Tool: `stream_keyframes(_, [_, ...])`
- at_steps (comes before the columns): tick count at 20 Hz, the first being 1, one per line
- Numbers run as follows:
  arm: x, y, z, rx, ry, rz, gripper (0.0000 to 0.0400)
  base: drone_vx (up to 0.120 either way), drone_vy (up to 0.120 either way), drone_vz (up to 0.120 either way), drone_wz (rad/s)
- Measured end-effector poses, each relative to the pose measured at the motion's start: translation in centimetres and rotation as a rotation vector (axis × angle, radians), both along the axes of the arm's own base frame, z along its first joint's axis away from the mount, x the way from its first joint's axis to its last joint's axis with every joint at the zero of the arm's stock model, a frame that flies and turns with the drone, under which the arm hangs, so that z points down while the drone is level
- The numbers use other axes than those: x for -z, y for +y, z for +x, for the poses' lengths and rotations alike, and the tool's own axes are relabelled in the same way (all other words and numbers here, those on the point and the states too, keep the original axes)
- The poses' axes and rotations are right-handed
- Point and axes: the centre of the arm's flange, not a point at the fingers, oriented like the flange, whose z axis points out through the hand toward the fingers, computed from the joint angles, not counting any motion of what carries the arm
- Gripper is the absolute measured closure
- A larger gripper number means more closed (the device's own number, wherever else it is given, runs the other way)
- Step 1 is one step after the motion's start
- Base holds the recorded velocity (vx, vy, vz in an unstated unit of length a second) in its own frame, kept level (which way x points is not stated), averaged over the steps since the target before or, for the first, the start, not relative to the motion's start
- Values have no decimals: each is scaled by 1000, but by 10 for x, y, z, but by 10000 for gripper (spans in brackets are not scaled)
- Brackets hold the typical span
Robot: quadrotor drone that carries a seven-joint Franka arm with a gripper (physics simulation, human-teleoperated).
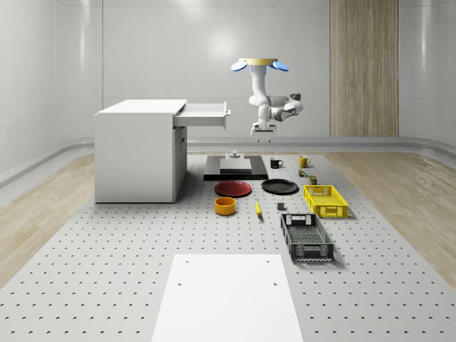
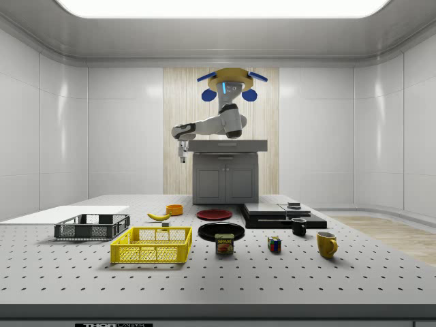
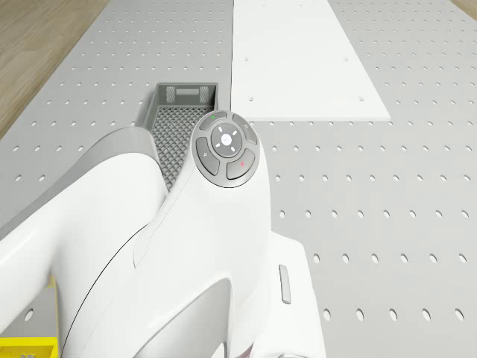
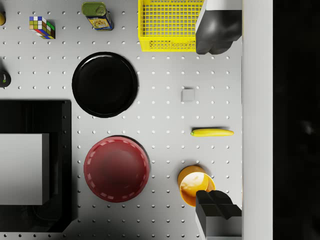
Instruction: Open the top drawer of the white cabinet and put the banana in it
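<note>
Room: we saw pale wall panels, a wood-grain strip on the back wall, and a grey perforated table (image 1: 107,271) carrying everything.
Cabinet: the white cabinet (image 1: 137,151) stood toward the table's far left corner in the whole-scene view, and its top drawer (image 1: 203,114) was pulled out toward the middle.
Drone: the drone (image 1: 259,65) hovered high over the far part of the table, just past the open drawer's front, resting on nothing.
Arm: it hung below the drone, folded, with the wrist pointing down.
Gripper: the gripper (image 1: 262,134) hung in the air at about drawer height, beside the drawer front and above the red plate (image 4: 116,169) and black plate (image 4: 105,84); in the wrist view we saw its two fingers (image 4: 217,30) spread wide, holding nothing.
Banana: the banana (image 4: 212,132) lay flat on the table, well below the gripper, between the orange bowl (image 4: 195,184) and the yellow basket (image 4: 170,25).
Other things: a grey basket (image 1: 306,236) sat nearer the front edge.
</note>
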Motion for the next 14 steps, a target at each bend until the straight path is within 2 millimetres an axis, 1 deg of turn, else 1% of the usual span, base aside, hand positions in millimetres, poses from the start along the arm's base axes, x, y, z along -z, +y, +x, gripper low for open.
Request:
stream_keyframes(4, [0, 0, 0, 0, 0, 1, 0, 120, 0, -120, 0])
stream_keyframes(6, [0, 0, 0, 0, 0, 1, 0, 120, -100, -120, 0])
stream_keyframes(8, [0, 0, 0, 0, 0, 1, 0, 120, 0, -120, 0])
stream_keyframes(12, [0, 0, 0, 0, 0, 1, 0, 120, 110, -120, 0])
stream_keyframes(14, [0, 0, 0, 0, 0, 1, 0, 120, 0, -120, 0])
